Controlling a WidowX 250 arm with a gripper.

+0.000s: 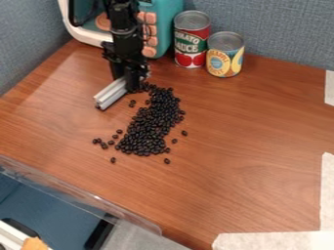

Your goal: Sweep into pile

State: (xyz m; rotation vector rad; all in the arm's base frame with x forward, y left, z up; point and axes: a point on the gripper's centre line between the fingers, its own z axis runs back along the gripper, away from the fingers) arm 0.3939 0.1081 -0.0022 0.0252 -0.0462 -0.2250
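Down from the top left hangs the black gripper [128,78], low over the wooden table and shut on a short silver bar [112,93]. The bar lies slanted, its near end pointing to the lower left, at or just above the tabletop. Black beans [151,125] form a long, uneven heap right of and below the bar, its narrow top end beside the gripper. Several loose beans [104,145] are scattered at the heap's lower left, and a few others lie along its right side and below it.
Behind the gripper stands a teal and white toy appliance [168,24]. A red tomato can [191,41] and a yellow fruit can [225,56] stand right of it, near the grey-blue wall. A clear plastic edge [85,195] runs along the table's lower left; pale tape [274,241] marks the lower right.
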